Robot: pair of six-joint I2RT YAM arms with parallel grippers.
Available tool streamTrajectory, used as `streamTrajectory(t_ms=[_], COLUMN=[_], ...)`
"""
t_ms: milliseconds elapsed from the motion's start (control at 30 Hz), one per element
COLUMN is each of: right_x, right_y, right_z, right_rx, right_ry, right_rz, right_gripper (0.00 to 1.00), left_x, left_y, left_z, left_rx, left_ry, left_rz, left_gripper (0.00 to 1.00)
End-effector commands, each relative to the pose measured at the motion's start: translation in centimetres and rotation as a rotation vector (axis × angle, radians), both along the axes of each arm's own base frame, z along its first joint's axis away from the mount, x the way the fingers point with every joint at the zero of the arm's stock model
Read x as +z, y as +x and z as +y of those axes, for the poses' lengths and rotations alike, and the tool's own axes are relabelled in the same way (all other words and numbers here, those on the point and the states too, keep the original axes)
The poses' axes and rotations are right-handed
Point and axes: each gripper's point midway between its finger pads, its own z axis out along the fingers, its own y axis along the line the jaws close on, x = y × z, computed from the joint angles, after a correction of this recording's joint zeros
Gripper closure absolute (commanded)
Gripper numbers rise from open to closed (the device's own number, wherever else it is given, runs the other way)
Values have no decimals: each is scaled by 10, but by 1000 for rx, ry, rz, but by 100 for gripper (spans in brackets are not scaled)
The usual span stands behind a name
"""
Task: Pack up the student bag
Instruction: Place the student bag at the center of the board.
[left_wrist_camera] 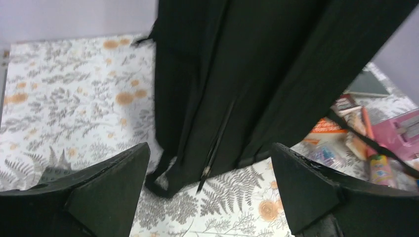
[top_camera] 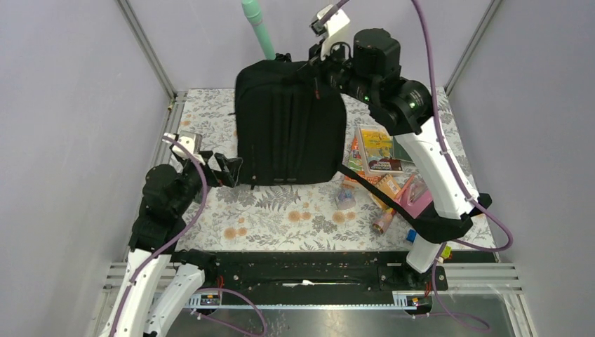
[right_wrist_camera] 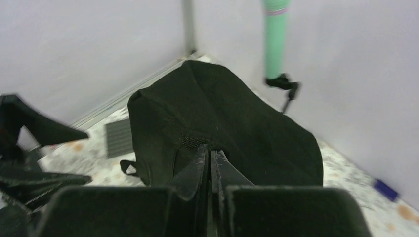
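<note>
Overhead, found the student bag hanging from the right gripper over the far middle of the floral table, with a long strap trailing rightward across a loose pile of books and pens. Noted the right gripper at the bag's top edge and the left gripper just beside its lower left corner, apparently not touching. Through the left wrist, saw both fingers spread wide with nothing between them, facing the bag's front panel and a zipper line. Through the right wrist, saw fingertips pressed together on a pinch of fabric at the bag's crown, seemingly holding it up. Judged that thin pinch the weak point: feared a slip of soft cloth out of it, then a slump of the bag forward or onto the pile. Feared also a snag of the trailing strap on the right arm, dragging items along. Found no opening yet visible for packing, so expected trouble from any tug at the zipper against so slight a hold.
</note>
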Motion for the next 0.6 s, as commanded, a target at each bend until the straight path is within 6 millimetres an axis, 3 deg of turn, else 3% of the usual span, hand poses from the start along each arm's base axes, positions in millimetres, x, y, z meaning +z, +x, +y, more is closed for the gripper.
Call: streamTrajectory(t_ms=[0,233,467,567], right_x=[32,-28,-50,-55], right_y=[-45,-55,-58,-62], right_z=[36,56,54,53], right_rx=[275,360,361,370], right_ry=[141,76,50,43], right_rz=[-30,109,148,154], right_gripper=[100,100,100,100], left_x=[41,22,11,2], left_y=[-14,-16,-21,-13], left_z=[-12,-8,-23,-14], left_rx=[-78,-52,-122,-54], left_ry=[-69,-78,-139,-126], left_rz=[-123,-64,-31,-7], left_gripper=[1,1,1,1])
